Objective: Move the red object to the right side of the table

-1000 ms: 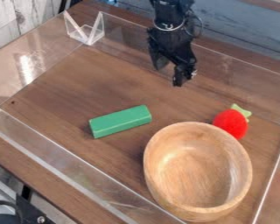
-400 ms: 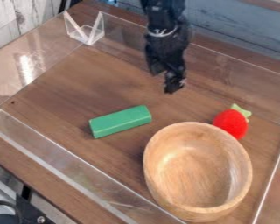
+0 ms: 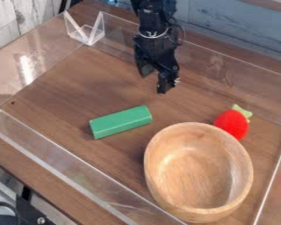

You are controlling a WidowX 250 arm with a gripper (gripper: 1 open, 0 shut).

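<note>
One gripper (image 3: pixel 157 77), fingers spread wide and holding nothing, hangs toward twelve o'clock of the table (image 3: pixel 78 88). The red object (image 3: pixel 232 123) sits around three o'clock, just beyond the wooden bowl (image 3: pixel 156 167)'s one o'clock rim. Best to travel high toward four o'clock, centre over the red body, then descend straight, keeping the near finger off that rim.

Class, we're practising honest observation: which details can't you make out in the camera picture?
- Bowl: underside hidden by its own body.
- Gripper: fingertip details too small and dark.
- Arm: upper part cut off by the top edge.
- Green block: its underside faces the tabletop.
</note>
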